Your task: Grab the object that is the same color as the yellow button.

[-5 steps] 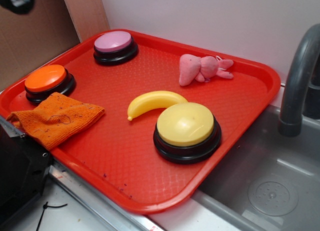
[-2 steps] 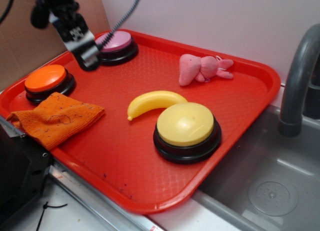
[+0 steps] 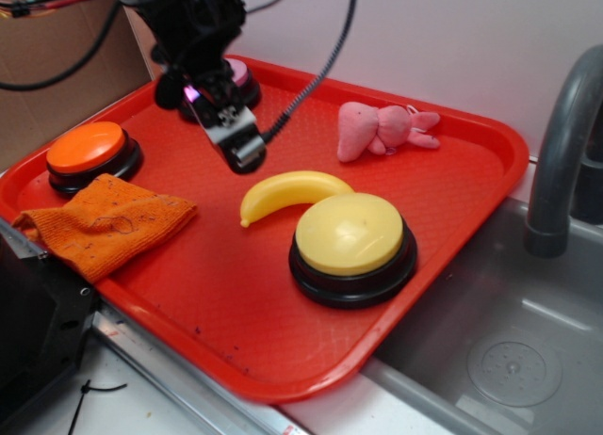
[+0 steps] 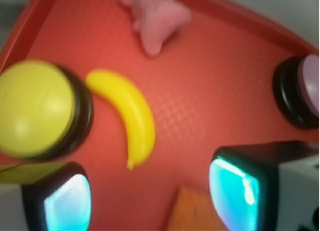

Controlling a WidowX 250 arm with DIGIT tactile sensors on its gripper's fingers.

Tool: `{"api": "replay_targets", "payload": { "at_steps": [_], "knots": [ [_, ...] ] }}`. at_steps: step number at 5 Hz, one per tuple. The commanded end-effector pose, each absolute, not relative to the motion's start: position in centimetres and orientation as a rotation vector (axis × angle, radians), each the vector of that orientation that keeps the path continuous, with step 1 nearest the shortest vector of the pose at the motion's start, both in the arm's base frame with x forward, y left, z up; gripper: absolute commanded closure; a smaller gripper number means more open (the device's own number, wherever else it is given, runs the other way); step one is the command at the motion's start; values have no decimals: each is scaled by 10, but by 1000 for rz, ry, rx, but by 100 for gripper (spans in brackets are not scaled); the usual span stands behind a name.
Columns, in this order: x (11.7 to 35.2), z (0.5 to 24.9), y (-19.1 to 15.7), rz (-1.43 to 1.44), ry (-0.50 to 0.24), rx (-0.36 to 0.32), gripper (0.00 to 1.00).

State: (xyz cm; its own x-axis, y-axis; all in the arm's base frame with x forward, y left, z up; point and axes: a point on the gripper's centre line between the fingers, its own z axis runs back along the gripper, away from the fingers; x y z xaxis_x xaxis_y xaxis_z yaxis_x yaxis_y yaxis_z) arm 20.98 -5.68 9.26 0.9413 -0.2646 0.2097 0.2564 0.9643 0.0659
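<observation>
Red tray (image 3: 452, 218) holds a yellow banana (image 3: 292, 192) just ahead of the spread, empty pincer (image 3: 243, 153), which has swung in from the tray's far corner, descending for the grab.

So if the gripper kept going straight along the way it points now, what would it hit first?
Probably bare red tray floor. The open gripper points down above the tray, and the wrist view shows the toy banana just ahead of the fingers, not between them. Depth is uncertain, so it might graze the banana's tip.
</observation>
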Motion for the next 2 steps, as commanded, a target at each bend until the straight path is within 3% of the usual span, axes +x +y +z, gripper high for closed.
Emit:
{"api": "replay_targets", "payload": {
  "at_steps": [1, 2],
  "knots": [
    [242, 64, -50, -276, -193, 70, 0],
    [248, 52, -44, -274, -167, 70, 0]
  ]
}}
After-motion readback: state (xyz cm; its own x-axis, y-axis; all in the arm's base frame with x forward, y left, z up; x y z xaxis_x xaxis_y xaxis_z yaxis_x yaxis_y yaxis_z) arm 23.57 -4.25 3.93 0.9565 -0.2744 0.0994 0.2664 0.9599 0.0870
